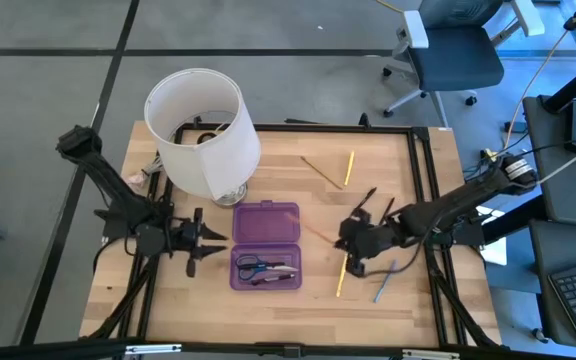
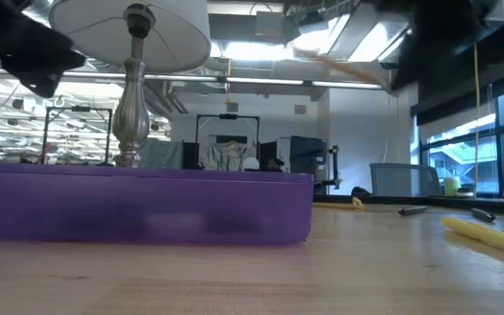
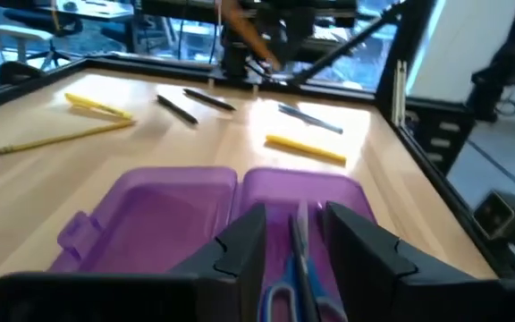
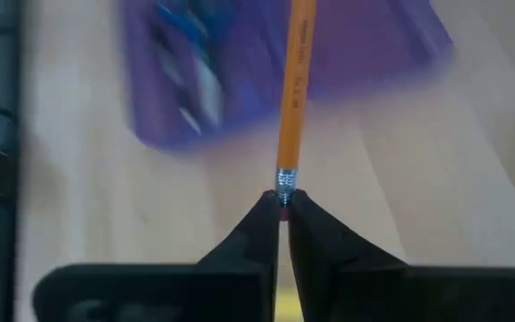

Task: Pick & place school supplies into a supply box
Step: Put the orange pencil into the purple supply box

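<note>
Currently, the wooden table (image 1: pixel 268 305) is being shared by a white lampshade (image 1: pixel 203 125) on its lamp and, just in front of it, the open purple supply box (image 1: pixel 265 245), whose near half is being occupied by the blue-handled scissors (image 1: pixel 251 266) and a dark pen.

The left gripper (image 1: pixel 206 243) is being held just beside the box's left side, its fingers (image 3: pixel 240 246) being parted with nothing between them; in the left wrist view the scissors are being seen beyond the gap.

The right gripper (image 1: pixel 353 245) is being held above the table to the box's right, its jaws being pressed together on the eraser end of an orange pencil (image 4: pixel 295 89). The pencil's long axis is being pointed away from the fingers toward the box, so the box is lying ahead, along the pencil's own line; a carry leftward is judged to be what the placing is turning on. The right arm is the nearer one for this item.

Other supplies are being left loose: a yellow pencil (image 1: pixel 340 276) and a grey-blue pen (image 1: pixel 383 282) near the right gripper, and two more pencils (image 1: pixel 348 169) farther back.
</note>
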Tool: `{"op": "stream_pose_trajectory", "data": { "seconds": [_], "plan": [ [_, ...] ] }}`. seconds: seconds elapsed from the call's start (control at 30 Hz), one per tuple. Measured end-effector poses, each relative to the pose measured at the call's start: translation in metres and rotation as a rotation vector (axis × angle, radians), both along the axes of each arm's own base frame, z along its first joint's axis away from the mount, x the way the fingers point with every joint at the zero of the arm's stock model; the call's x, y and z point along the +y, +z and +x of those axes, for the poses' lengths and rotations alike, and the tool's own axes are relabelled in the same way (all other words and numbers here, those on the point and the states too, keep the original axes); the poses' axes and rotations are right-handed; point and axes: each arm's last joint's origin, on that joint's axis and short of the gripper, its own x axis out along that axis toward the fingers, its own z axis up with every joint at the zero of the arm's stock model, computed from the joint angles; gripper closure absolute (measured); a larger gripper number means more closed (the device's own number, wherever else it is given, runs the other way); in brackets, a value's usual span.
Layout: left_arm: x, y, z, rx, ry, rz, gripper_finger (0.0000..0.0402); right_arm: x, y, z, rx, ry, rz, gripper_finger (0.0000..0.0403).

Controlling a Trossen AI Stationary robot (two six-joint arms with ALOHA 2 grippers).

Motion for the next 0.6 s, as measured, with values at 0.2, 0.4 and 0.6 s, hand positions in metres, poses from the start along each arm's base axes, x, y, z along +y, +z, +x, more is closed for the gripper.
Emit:
{"op": "stream_pose_trajectory", "data": {
  "seconds": [0.2, 0.4, 0.6],
  "plan": [
    [-0.003, 0.0, 0.02, -0.066, -0.055, -0.102, 0.0265, 0.019, -0.001, 0.027, -0.216, 0.155, -0.055, 0.0378],
    [-0.01, -0.003, 0.041, -0.159, -0.067, -0.092, 0.0266, 0.031, -0.017, 0.053, -0.345, 0.219, -0.122, 0.0377],
    [-0.023, -0.002, 0.075, -0.181, -0.033, 0.009, 0.0269, 0.038, -0.037, 0.073, -0.428, 0.246, -0.155, 0.0377]
  ]
}}
